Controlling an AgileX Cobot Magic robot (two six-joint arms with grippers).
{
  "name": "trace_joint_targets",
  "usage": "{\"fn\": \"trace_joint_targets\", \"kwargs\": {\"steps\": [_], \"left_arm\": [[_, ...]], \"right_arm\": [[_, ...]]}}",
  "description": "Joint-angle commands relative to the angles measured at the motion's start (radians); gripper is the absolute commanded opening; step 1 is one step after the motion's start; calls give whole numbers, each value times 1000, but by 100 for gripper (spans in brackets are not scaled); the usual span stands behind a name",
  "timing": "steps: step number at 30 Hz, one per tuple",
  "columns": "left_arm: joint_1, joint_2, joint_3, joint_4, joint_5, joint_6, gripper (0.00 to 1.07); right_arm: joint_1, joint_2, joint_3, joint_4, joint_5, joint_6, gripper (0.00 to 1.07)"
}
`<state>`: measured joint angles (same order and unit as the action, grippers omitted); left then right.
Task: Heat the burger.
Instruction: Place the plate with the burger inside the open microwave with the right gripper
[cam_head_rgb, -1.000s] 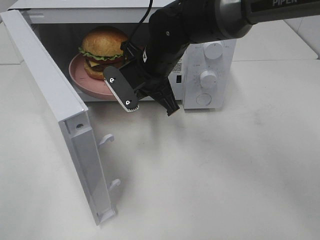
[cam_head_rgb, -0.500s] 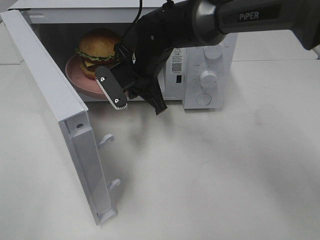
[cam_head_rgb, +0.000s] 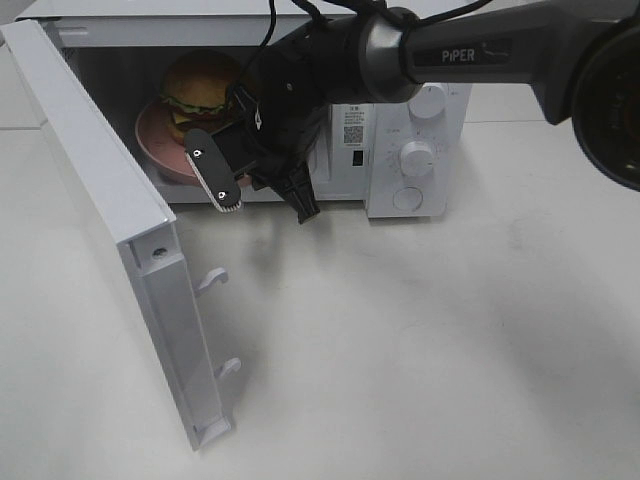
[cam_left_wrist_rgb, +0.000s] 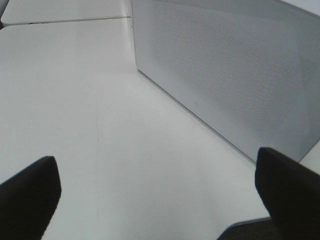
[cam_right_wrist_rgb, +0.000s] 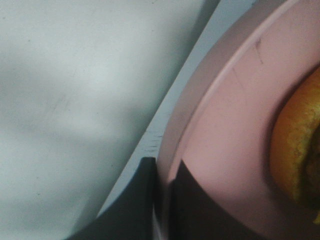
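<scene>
While round pink plate (cam_right_wrist_rgb: 225, 125) carries golden-bunned layered burger (cam_head_rgb: 200, 88) inside open white microwave (cam_head_rgb: 420, 150), my right gripper (cam_right_wrist_rgb: 162, 200) clamps plate rim, jaws nearly closed; left gripper (cam_left_wrist_rgb: 157, 187) wide, empty, over tabletop (cam_left_wrist_rgb: 75, 100). Burger looks soft, topple-prone: I'd handle by plate.

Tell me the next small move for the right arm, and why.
Probably ease the pink plate slightly deeper. The right end effector grips its rim, which sits close to the microwave's front sill, with the burger on it.
</scene>
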<state>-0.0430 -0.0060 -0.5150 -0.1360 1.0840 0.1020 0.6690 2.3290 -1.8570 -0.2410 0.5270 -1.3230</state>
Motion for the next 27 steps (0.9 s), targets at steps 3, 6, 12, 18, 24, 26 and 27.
{"fn": "trace_joint_targets", "kwargs": {"steps": [3,6,12,18,24,26,27], "left_arm": [[-2,-23,0,4,-14,-3,98],[-2,-23,0,4,-14,-3,98],[-2,-15,0,4,-14,-3,98],[-2,-5,0,4,-14,-3,98],[-2,-5,0,4,-14,-3,98],[-2,-5,0,4,-14,-3,98],[-2,-5,0,4,-14,-3,98]], "right_arm": [[-3,5,-55,-44,-59,53,1],[-3,27,-84,-59,-60,68,5],[-3,53,-96,-60,-76,68,22],[-3,56,-96,-56,-77,68,38],[-3,36,-71,-50,-96,95,46],[-3,28,-57,-50,-109,95,46],[-3,3,-20,-44,-138,95,46]]}}
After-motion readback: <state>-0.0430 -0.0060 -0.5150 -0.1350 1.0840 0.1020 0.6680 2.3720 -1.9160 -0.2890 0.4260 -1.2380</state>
